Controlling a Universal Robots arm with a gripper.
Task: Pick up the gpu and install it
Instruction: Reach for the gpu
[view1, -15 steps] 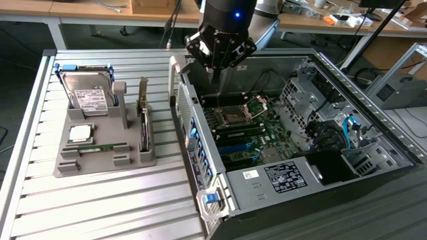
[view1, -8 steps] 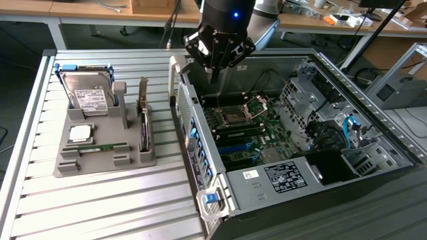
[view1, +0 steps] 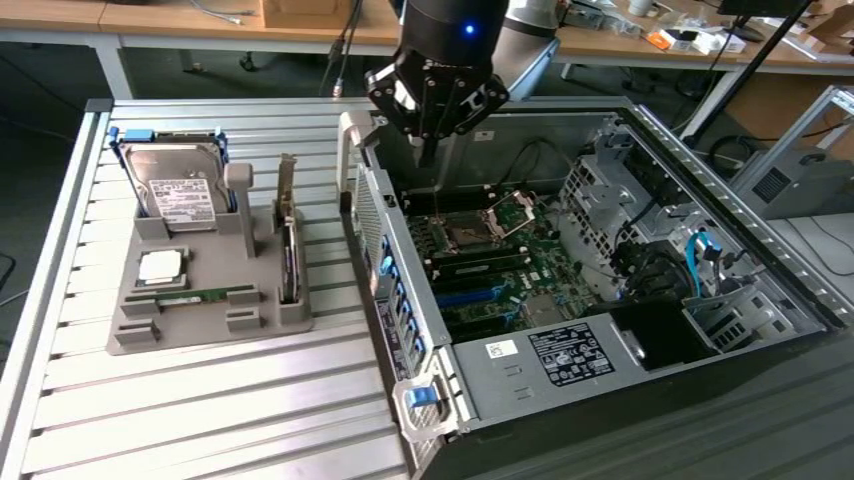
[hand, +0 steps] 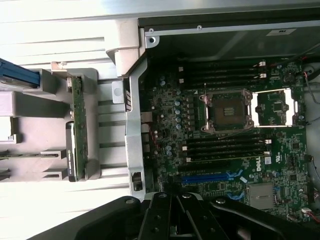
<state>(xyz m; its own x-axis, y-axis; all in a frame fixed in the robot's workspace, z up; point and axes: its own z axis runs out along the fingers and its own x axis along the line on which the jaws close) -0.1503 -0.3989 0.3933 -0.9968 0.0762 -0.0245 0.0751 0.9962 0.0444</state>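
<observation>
The gpu (view1: 286, 243) is a thin dark green card with a silver bracket, standing on edge in a slot of the grey holder (view1: 200, 325) on the slatted table. In the wrist view the gpu (hand: 77, 125) lies beside the open computer case (hand: 134, 125). My gripper (view1: 424, 150) hangs above the case's rear wall, over the motherboard (view1: 487, 255), well apart from the gpu. Its black fingers (hand: 167, 220) are pressed together with nothing between them. A blue card slot (hand: 210, 177) shows on the board.
The holder also carries a hard drive (view1: 180, 190) standing upright, a processor chip (view1: 160, 265) and a memory stick (view1: 187, 297). The case's metal walls and drive cage (view1: 607, 190) ring the motherboard. Benches with clutter stand behind the table.
</observation>
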